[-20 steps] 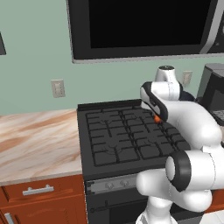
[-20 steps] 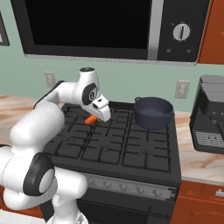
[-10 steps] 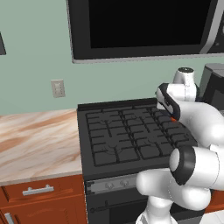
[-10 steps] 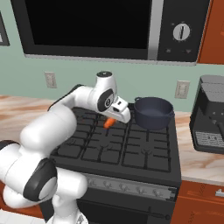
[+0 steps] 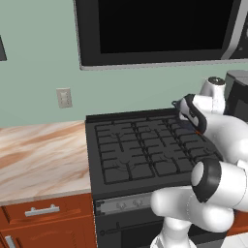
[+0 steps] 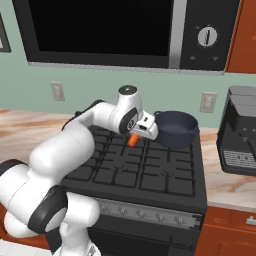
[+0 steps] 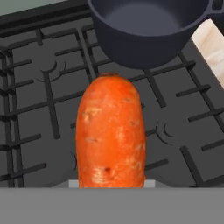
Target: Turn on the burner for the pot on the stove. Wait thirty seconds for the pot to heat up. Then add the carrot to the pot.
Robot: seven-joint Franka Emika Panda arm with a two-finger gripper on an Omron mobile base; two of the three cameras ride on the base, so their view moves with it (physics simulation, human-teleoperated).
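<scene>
Carrying the carrot (image 6: 133, 140), clamped in the gripper (image 6: 139, 134), above the stove (image 6: 150, 172) grates just beside the pot (image 6: 174, 128) at the back right burner, needing more height to clear the rim before releasing.

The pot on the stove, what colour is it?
Dark blue-grey pot; the hand view shows it best.

Above the stove (image 6: 150, 170) grates the way lies open toward the pot (image 6: 175, 129), whose mouth is uncovered. A microwave (image 6: 120, 30) overhangs, limiting height; a black appliance (image 6: 239, 131) crowds the pot's right side.
</scene>
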